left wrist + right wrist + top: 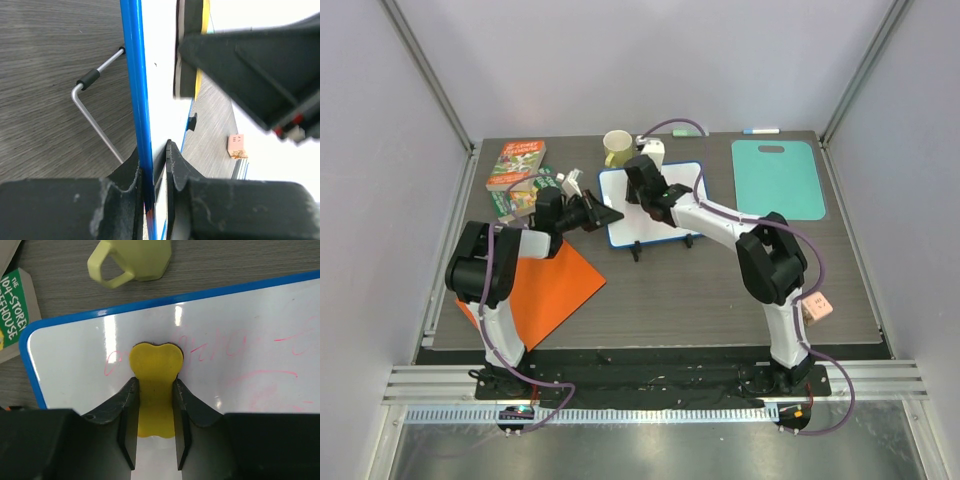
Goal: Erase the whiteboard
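The whiteboard (623, 232) stands tilted on its feet at the table's middle, white with a blue frame and faint red scribbles (240, 370). My left gripper (605, 215) straddles its left edge (160, 75). In the left wrist view this gripper (152, 150) has one pad against the blue frame and the other pad's tip on the white face. My right gripper (642, 185) is over the board's upper left part. It (153, 381) is shut on a yellow eraser (155, 370) that presses flat on the board over the red marks. The eraser's dark underside (182, 50) lies against the board.
A yellow mug (616, 148) stands just behind the board, with books (517, 165) to its left. A teal cutting board (778, 178) lies at the back right, an orange folder (545, 290) under the left arm, and a small pink block (817, 307) at the right. The board's wire foot (95, 105) sticks out behind.
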{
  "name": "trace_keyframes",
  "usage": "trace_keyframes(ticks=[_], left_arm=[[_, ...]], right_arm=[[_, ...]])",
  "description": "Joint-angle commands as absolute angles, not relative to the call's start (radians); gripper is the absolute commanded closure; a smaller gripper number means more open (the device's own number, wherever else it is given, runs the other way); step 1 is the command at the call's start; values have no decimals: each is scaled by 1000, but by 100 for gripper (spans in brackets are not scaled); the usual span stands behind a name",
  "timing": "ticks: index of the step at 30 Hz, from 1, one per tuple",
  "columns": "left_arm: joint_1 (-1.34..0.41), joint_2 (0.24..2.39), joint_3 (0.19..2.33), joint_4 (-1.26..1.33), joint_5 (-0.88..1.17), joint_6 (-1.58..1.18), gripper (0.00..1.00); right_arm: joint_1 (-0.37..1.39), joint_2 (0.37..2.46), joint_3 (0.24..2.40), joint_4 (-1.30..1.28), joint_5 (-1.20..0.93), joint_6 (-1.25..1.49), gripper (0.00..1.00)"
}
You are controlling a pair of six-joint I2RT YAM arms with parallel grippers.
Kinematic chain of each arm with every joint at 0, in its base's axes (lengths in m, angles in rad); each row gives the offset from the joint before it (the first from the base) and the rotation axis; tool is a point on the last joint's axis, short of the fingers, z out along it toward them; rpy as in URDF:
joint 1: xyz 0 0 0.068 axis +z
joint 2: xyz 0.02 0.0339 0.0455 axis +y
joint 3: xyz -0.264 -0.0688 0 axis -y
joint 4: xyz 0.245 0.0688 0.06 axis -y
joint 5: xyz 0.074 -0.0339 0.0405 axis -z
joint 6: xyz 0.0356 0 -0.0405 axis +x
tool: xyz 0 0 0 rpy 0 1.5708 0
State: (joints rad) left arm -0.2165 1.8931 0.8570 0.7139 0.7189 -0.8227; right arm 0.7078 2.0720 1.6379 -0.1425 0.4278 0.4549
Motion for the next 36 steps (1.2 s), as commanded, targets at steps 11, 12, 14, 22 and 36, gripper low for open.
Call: trace_keyframes(ticks=[11, 12, 14, 22, 36], left_arm=[[-255, 1910, 838, 591, 680, -545, 100], [-258, 1908, 839, 588, 680, -543, 100], [-261, 1905, 841, 581, 675, -537, 100], [-268, 1907, 847, 569, 672, -529, 100], [-272, 1910, 853, 555, 667, -523, 100]], right_arm=[[626, 2109, 1496, -187, 485, 525, 99], [649, 2108, 1499, -155, 471, 509, 99], [679, 2114, 1520, -143, 457, 489, 99], [787, 2215, 1718, -192, 405, 446, 99], [793, 2252, 1744, -143, 194, 367, 99]])
